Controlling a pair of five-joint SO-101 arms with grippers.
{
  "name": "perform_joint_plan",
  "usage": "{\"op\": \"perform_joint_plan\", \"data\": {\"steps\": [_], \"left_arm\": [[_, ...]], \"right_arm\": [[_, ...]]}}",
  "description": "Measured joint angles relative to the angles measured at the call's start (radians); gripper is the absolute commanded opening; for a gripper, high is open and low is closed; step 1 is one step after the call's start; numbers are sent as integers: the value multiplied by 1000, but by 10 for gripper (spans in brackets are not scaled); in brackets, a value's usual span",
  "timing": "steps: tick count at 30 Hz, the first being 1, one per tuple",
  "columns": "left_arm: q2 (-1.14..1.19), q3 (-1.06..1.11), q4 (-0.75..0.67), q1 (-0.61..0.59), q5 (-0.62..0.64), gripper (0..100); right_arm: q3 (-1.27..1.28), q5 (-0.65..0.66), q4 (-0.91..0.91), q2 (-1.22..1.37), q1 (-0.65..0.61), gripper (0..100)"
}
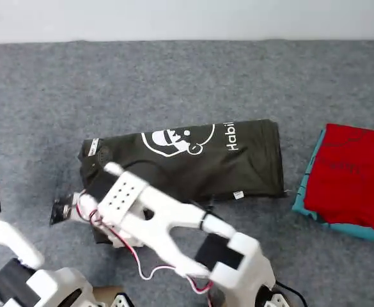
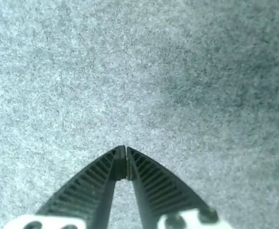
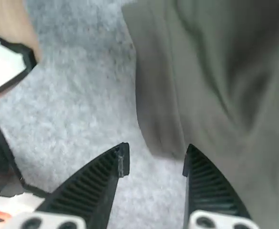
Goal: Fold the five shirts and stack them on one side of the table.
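Observation:
A dark olive shirt (image 1: 199, 160) with a white print lies folded in the middle of the grey carpeted table (image 1: 187, 77). My right arm (image 1: 167, 217) stretches across to the shirt's left end. There my right gripper (image 3: 156, 157) is open, low over the carpet, with the shirt's edge (image 3: 168, 124) between its fingertips. My left gripper (image 2: 126, 151) is shut on nothing above bare carpet, and its arm (image 1: 7, 256) stands at the front left corner. A folded red shirt (image 1: 350, 176) rests on a teal one (image 1: 302, 195) at the right edge.
Open carpet stretches behind the dark shirt up to the white wall (image 1: 187, 19). A narrow strip of carpet separates the dark shirt from the stack on the right. White and black parts of the other arm (image 3: 1, 62) stand close beside my right gripper.

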Motion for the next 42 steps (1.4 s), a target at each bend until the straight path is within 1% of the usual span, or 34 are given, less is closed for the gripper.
{"op": "perform_joint_plan", "data": {"steps": [10, 11, 15, 16, 27, 32, 36, 40, 42], "left_arm": [[0, 0, 0, 0, -2, 6], [0, 0, 0, 0, -2, 6], [0, 0, 0, 0, -2, 6], [0, 0, 0, 0, -2, 6], [0, 0, 0, 0, -6, 6], [0, 0, 0, 0, -6, 6], [0, 0, 0, 0, -6, 6], [0, 0, 0, 0, -6, 6], [0, 0, 0, 0, -6, 6]], "right_arm": [[-3, -3, -115, 170, -14, 186], [-3, -3, -121, 173, -11, 168], [-17, -3, -135, 187, 9, 41], [-20, -3, -138, 187, 14, 25], [-34, -3, -149, 213, 26, 10], [-117, -2, -87, 213, 72, 10], [-245, -2, -52, 213, 161, 10], [-341, -2, -55, 213, 250, 10], [-361, 17, -84, 213, 282, 13]]}}
